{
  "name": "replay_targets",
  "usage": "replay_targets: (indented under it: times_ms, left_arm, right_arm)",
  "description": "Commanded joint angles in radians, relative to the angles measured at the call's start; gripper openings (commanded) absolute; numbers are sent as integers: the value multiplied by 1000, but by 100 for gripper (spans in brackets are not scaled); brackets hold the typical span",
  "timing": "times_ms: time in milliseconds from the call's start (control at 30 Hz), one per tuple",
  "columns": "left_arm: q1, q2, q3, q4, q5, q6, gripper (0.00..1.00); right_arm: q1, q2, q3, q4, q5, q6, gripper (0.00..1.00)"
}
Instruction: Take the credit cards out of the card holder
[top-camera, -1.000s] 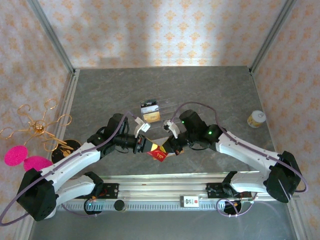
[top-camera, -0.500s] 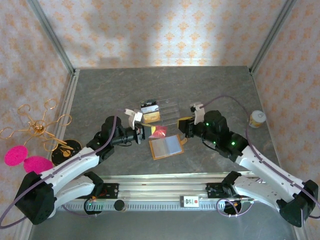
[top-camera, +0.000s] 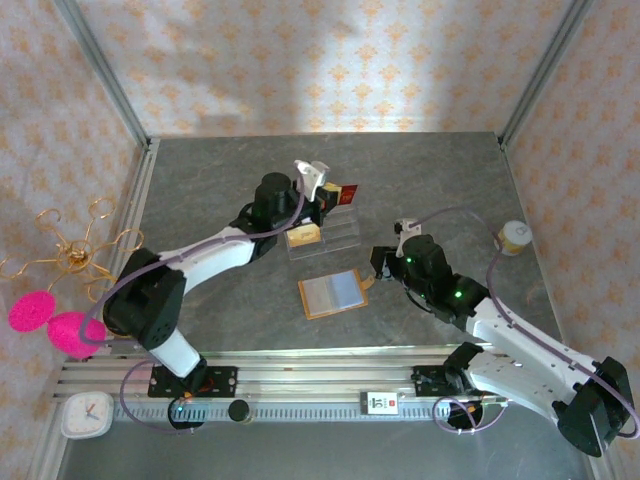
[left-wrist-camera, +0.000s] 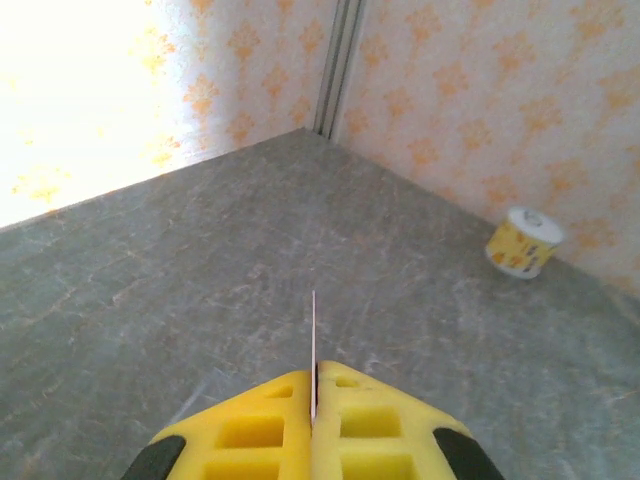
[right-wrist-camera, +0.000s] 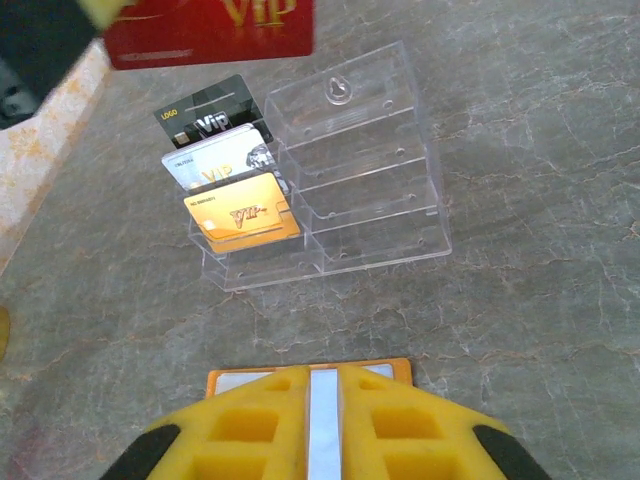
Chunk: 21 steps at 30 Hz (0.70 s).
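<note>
Left pincer (top-camera: 327, 193) moved to the stand (top-camera: 338, 232), clamped on the red card (top-camera: 347, 194). Right pincer (top-camera: 383, 262) sits by the wallet (top-camera: 333, 293); I can't say if it grips anything.

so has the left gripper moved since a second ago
Yes: the left gripper, shut on the red card, moved away from the rail to the far edge of the stand.

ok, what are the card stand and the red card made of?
The stand looks like clear hard plastic, glossy: the table shows through it. The red card is likely thin stiff plastic, smooth with gold print; edge-on it is a hairline.
</note>
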Motion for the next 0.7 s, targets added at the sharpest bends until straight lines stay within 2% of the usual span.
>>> replay_targets:
  times_ms: [0, 267, 667]
  left_arm:
    - [10, 60, 98, -81, -13, 130, 0]
    - [17, 174, 202, -132, -38, 190, 0]
    - [34, 236, 267, -189, 15, 229, 0]
  right_arm:
    - [-7, 5, 1, 37, 28, 9, 14]
    - [-21, 4, 5, 30, 28, 0, 14]
    - [-39, 0, 16, 23, 26, -20, 14]
